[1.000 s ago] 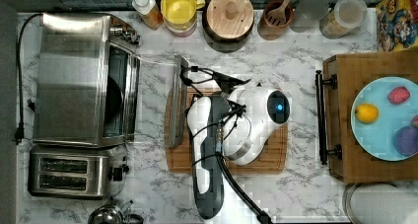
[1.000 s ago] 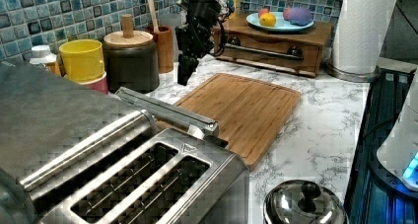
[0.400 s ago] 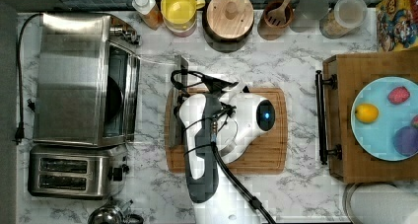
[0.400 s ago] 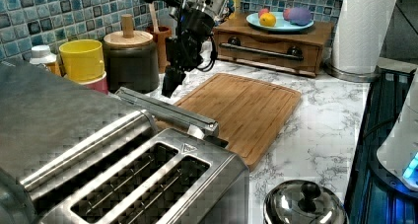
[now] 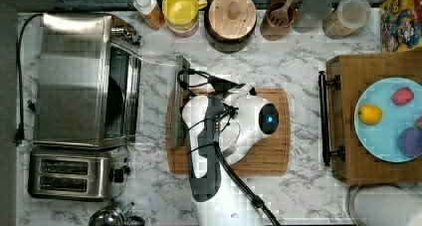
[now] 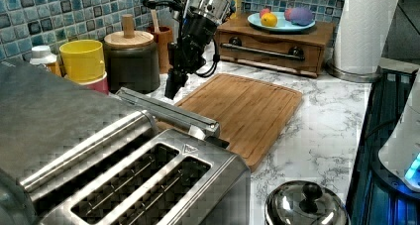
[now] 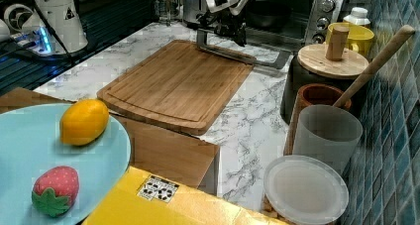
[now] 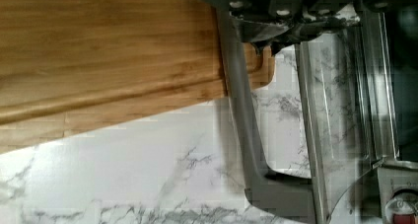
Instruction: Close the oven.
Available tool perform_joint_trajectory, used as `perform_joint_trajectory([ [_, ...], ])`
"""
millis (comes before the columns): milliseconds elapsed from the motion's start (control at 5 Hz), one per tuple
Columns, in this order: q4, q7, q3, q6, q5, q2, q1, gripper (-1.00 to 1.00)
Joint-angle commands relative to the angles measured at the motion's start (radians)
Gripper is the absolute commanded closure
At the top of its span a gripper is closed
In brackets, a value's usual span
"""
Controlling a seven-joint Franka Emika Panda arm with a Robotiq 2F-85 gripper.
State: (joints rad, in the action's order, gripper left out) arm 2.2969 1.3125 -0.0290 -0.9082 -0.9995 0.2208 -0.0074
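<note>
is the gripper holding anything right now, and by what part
No, nothing. The gripper is down at the oven door's bar handle, but its jaws are not shut on it.

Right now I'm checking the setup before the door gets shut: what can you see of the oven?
The oven is a boxy brushed-steel toaster oven with a flat shiny top, on the marble counter beside a two-slot toaster. Its glass door lies folded down flat, and its bar handle reaches the cutting board's edge. The inside looks dark. A black cord runs along its back. The gripper hovers above the handle.

gripper (image 6: 174, 88) now nearer door handle (image 6: 168, 111)
</note>
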Motion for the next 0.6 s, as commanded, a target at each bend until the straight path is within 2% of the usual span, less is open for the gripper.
perform_joint_trajectory([
  [200,-0.182,-0.057,-0.038,0.087,0.1,0.148,0.061,1.0],
  [400,-0.199,-0.038,-0.06,0.068,0.092,0.171,0.077,1.0],
  [600,-0.193,-0.037,-0.059,0.108,0.043,0.149,0.052,1.0],
])
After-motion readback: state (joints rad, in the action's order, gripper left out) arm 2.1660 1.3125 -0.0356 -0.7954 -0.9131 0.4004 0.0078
